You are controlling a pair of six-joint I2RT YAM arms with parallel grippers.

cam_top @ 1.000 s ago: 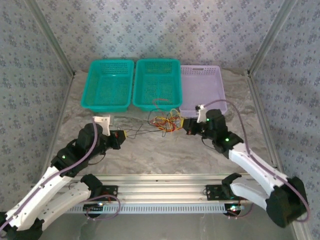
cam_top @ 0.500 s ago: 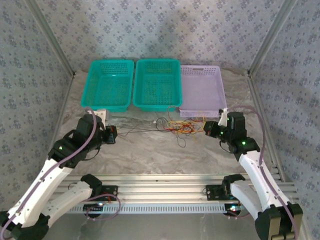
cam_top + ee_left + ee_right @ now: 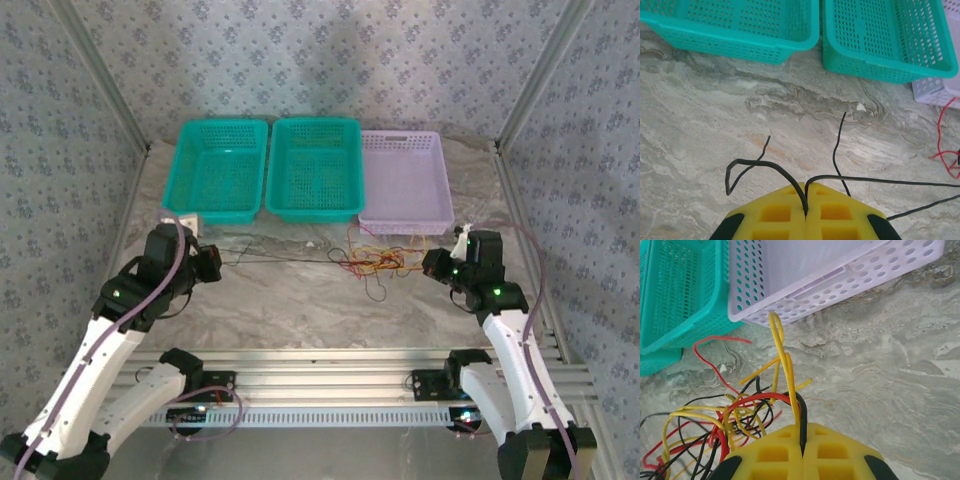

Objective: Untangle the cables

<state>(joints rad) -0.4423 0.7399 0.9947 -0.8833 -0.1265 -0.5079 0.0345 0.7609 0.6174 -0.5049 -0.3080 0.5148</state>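
Left gripper (image 3: 210, 264) sits at the table's (image 3: 300, 310) left side in the overhead view, with a black wire (image 3: 280, 258) running straight from it to the tangle of cables (image 3: 375, 262), which lies just in front of the lavender basket (image 3: 405, 215). The right gripper (image 3: 431, 264) is at the tangle's right edge. From the left wrist, yellow pads (image 3: 775, 212) are pinched together on the black wire, which loops off left and stretches away right. From the right wrist, the pads (image 3: 832, 452) are pressed tight on a yellow loop (image 3: 782, 355) and a black strand, with the red, yellow and black tangle heaped just left.
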